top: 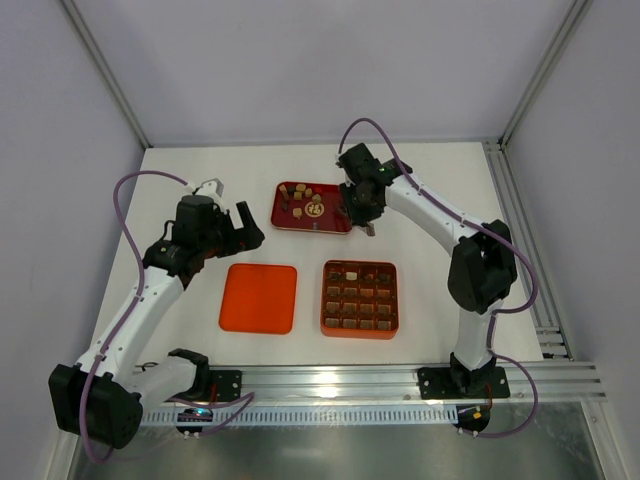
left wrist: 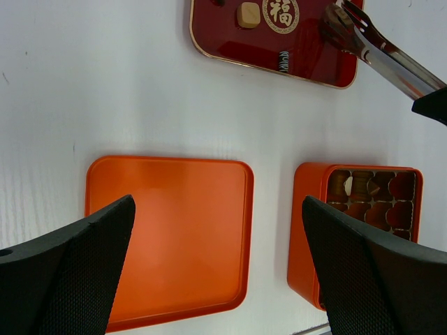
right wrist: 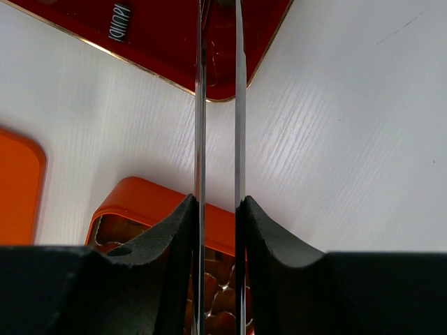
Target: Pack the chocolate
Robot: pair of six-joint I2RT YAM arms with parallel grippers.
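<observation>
**Top view.** My left tool (top: 247, 222) hangs over the left half of the white desk (top: 200, 170), fingers spread to their widest, holding nothing. My right tool (top: 362, 207) sits at the right end of the glossy red rectangular tray (top: 300, 224) and is clamped on the thin metal tweezers (top: 368, 228). Small brown, tan and cream chocolate pieces (top: 303, 197) lie loose in the tray, mostly toward its left end. Others fill cells of the orange square gridded box (top: 360, 329), nearer the desk's front edge. The flat orange lid (top: 259, 298) lies just left of the box.

**Left wrist view.** My two black fingers (left wrist: 70, 272) frame the lid and the box's left corner. Beyond them, the tweezers reach over the tray's right corner. One of the chocolate pieces, a tan one, rests beside the tray's gold emblem.

**Right wrist view.** My fingers (right wrist: 167, 237) press the tweezers' two blades, leaving a narrow gap. The tips are cut off at the frame edge, so I cannot tell whether they carry anything. Filled box cells show below.
</observation>
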